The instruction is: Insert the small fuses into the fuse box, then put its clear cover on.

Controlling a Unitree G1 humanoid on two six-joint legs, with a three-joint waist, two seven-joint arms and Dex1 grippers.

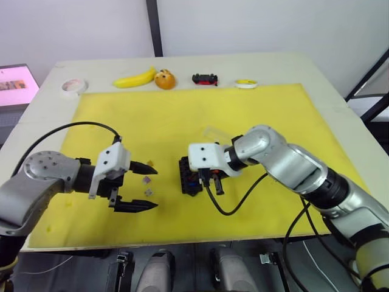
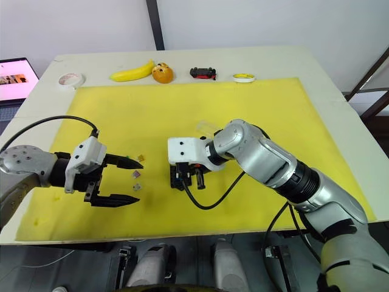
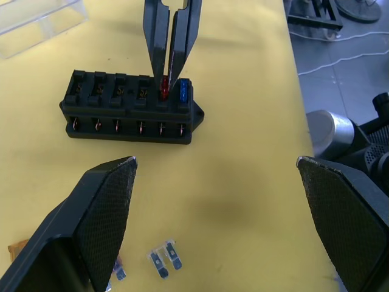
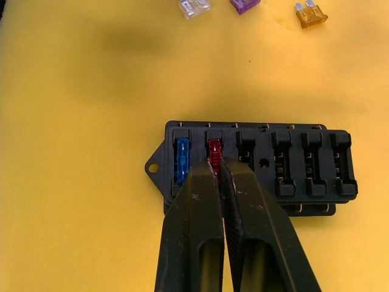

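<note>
- The right end effector [image 4: 220,167], fingers nearly closed, is pinching a red fuse [image 4: 214,149] into the fuse box [image 4: 261,167], beside a seated blue fuse [image 4: 181,159].
- Four slots are sitting unfilled.
- The left end effector [image 1: 141,186] is hovering wide open, holding nothing, near the loose clear [image 4: 194,6], purple [image 4: 245,5] and amber [image 4: 310,17] fuses on the yellow worktop [image 1: 182,115].
- The clear cover [image 3: 36,21] is lying just behind the box, not yet fitted.

A pale tabletop [image 1: 42,103] carries a large yellow mat [image 1: 182,115] over most of its surface. Behind it stands a plain white wall [image 1: 243,24], split by a dark vertical post [image 1: 154,27]. A lit screen [image 1: 17,82] sits off the tabletop's left edge. Dark metal framing [image 1: 371,85] crosses the right side. The light is even, with soft shadows on the mat.
</note>
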